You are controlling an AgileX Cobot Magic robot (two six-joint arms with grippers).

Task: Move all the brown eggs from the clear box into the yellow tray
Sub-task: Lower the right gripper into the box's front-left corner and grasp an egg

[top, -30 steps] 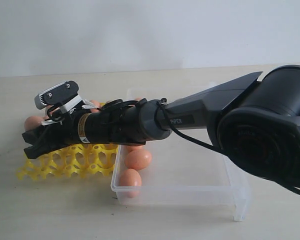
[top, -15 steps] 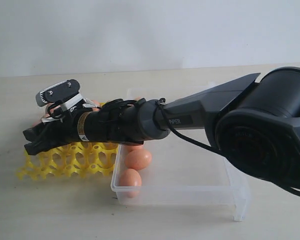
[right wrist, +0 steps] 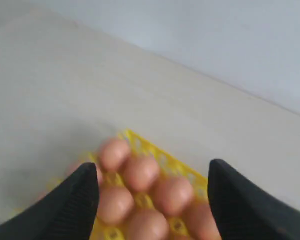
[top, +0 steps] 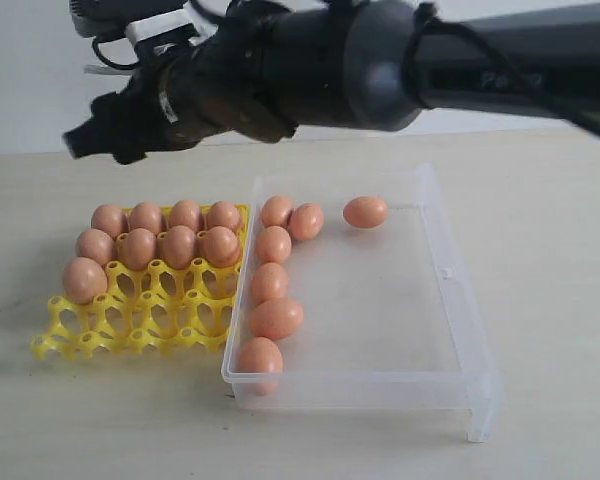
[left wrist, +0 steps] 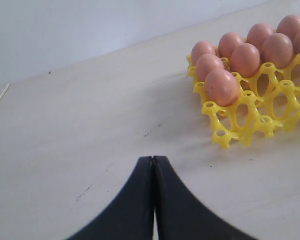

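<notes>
The yellow tray [top: 140, 325] lies left of the clear box [top: 460, 300]. Several brown eggs fill the tray's two far rows, and one more egg [top: 84, 279] sits in the left cup of the third row. Several brown eggs [top: 276, 319] lie along the box's left wall, and one [top: 365, 211] lies near its far wall. My right gripper [top: 85, 140] hangs high above the tray. In the right wrist view it is [right wrist: 152, 175] open and empty over blurred eggs in the tray [right wrist: 140, 142]. My left gripper [left wrist: 153, 159] is shut and empty, above the table beside the tray [left wrist: 245, 125].
The right arm [top: 380, 60] stretches across the top of the exterior view, above the box's far end. The tray's nearest row of cups [top: 170, 330] stands open. The right half of the box floor [top: 380, 320] holds only one egg.
The right arm has risen from low over the tray's left side to high above it. The eggs in the tray, hidden behind the arm before, now show.
</notes>
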